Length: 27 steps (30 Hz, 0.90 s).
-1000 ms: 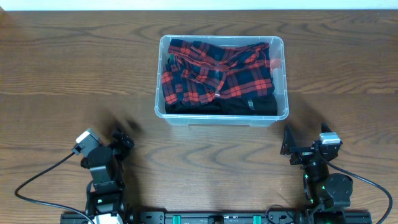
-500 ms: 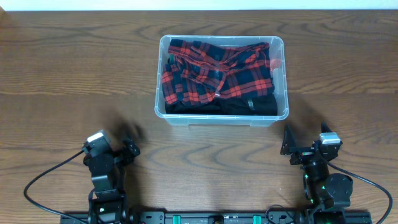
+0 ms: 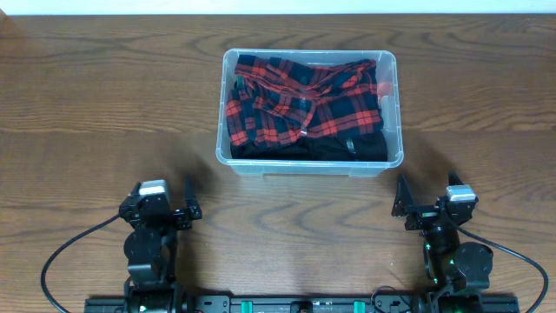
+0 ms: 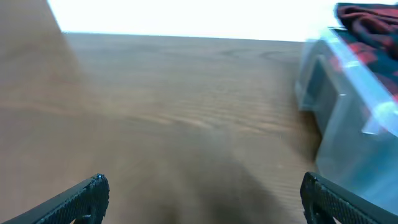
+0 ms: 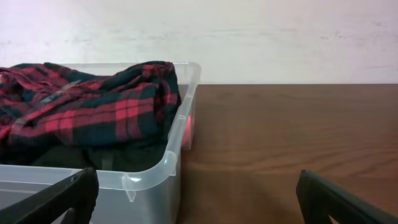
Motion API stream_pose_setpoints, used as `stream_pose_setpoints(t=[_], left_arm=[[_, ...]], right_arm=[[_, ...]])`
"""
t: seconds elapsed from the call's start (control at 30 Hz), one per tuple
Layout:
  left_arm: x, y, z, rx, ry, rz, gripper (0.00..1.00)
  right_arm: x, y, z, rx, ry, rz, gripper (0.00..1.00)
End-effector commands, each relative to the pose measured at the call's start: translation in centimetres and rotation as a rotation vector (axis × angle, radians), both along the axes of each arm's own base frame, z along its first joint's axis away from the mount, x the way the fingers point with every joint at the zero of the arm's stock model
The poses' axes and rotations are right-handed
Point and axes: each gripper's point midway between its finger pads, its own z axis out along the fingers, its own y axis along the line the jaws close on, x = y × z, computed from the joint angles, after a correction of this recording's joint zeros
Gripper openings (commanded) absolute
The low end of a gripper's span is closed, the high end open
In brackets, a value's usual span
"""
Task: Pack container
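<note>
The clear plastic container [image 3: 393, 113] stands at the table's middle back, filled with a red-and-black plaid garment [image 3: 300, 100] over dark cloth. It shows at the right edge of the left wrist view [image 4: 348, 106] and at the left of the right wrist view [image 5: 149, 171], with the plaid garment [image 5: 93, 106] heaped inside. My left gripper [image 3: 165, 211] is open and empty near the front left, away from the container; its fingers [image 4: 202, 196] frame bare table. My right gripper [image 3: 426, 204] is open and empty at the front right, just before the container's near right corner [image 5: 196, 196].
The wooden table [image 3: 104, 113] spreads around the container. A pale wall [image 5: 249, 31] stands behind the table's far edge. Cables run from both arm bases at the front edge.
My left arm has swung to the right and turned to face straight ahead. The right arm and the container have not moved.
</note>
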Motion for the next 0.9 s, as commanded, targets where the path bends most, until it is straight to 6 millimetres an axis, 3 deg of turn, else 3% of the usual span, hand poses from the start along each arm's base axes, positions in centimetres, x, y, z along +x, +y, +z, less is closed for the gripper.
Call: stream_pose_setpoints(t=[0.0, 0.27, 0.87], left_arm=[[-0.3, -0.4, -0.8, 0.084, 0.024, -0.034, 0.98], [-0.4, -0.4, 1.8, 0.087, -0.094, -0.029, 0.98], [-0.4, -0.6, 1.8, 0.086, -0.095, -0.040, 0.98]], right_arm=[[0.0, -0.2, 0.0, 0.009, 0.000, -0.010, 0.99], [0.0, -0.2, 0.0, 0.009, 0.000, -0.010, 0.99], [0.0, -0.2, 0.0, 0.009, 0.000, -0.010, 0.99]])
